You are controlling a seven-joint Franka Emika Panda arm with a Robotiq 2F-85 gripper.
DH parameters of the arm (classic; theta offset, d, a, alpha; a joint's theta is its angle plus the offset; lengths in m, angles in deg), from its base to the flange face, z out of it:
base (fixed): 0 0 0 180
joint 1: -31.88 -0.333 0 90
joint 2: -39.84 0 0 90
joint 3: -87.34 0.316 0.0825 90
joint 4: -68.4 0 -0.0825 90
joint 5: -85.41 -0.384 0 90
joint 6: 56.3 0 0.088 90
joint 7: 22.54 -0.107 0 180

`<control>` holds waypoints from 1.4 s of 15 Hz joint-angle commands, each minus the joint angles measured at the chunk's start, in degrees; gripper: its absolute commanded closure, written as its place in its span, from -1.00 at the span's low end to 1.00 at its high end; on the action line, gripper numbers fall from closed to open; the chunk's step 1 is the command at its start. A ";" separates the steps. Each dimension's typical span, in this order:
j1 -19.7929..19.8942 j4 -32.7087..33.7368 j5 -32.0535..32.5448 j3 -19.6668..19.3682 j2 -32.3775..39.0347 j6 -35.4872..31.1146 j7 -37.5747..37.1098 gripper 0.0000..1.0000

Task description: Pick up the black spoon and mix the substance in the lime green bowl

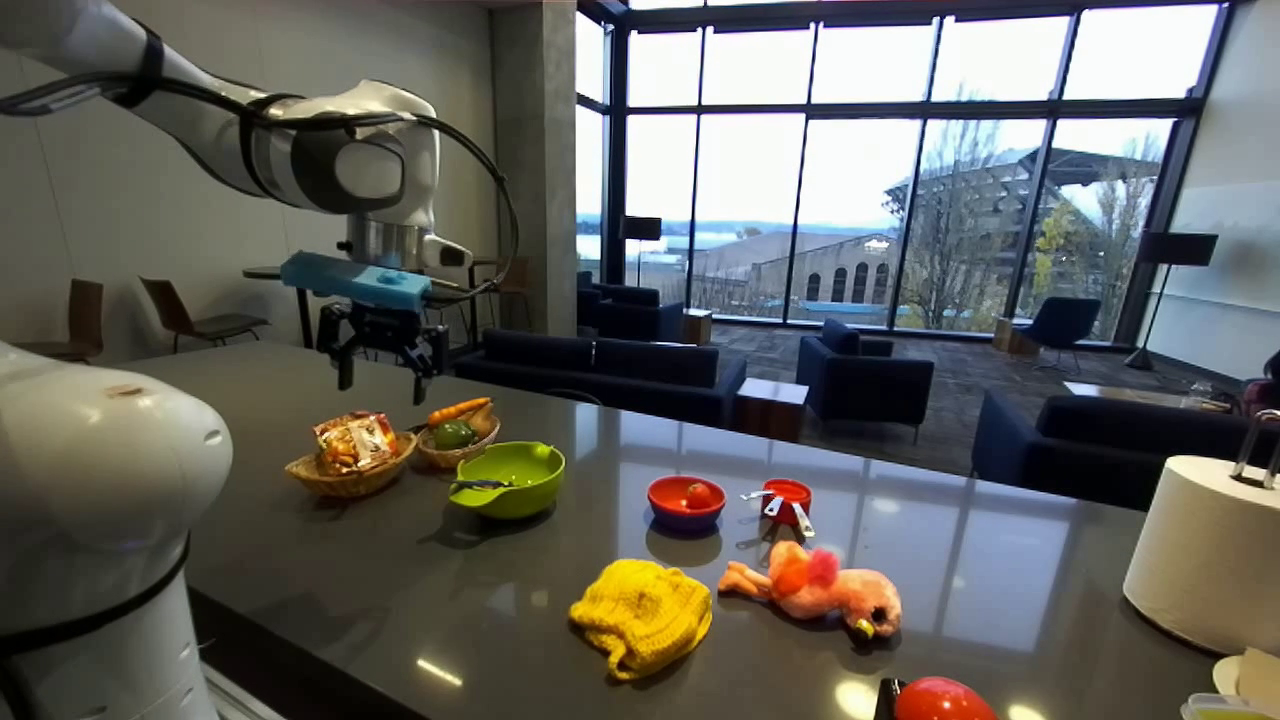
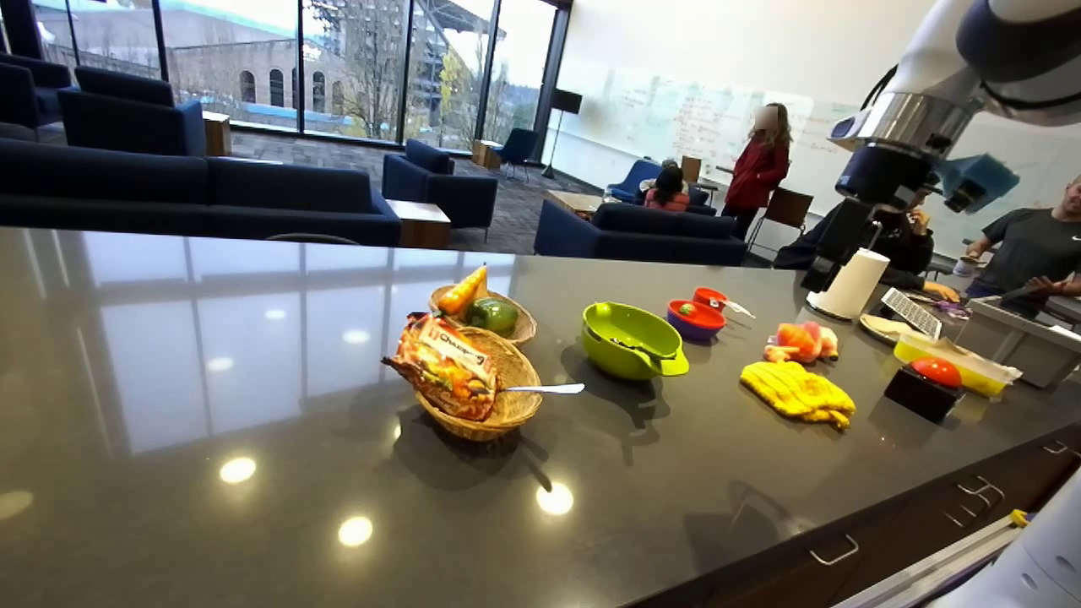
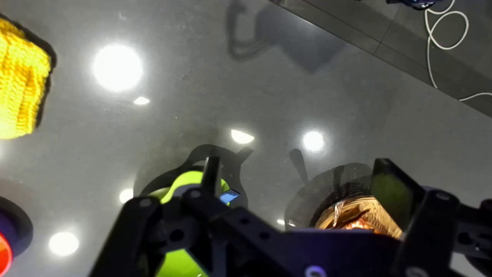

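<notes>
Lime green beside wicker baskets [image 1: 350, 486], the spouted bowl [image 1: 527, 500] holds, it seems, the black spoon [image 1: 482, 484], handle over the rim, presumably for easy grasping by the gripper [image 3: 298, 165], whose empty fingers stand apart overhead.

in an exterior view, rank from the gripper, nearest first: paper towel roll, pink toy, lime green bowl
1. Lime green bowl, below and right of the gripper
2. Pink toy, farther right
3. Paper towel roll, far right
</notes>
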 commanded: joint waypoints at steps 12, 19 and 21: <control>-10.74 -1.22 4.75 2.20 22.36 -42.61 12.50 -1.00; -7.27 -0.90 10.07 2.51 28.24 -45.33 12.40 -1.00; -7.46 -0.67 10.05 2.55 28.01 -45.30 12.38 -1.00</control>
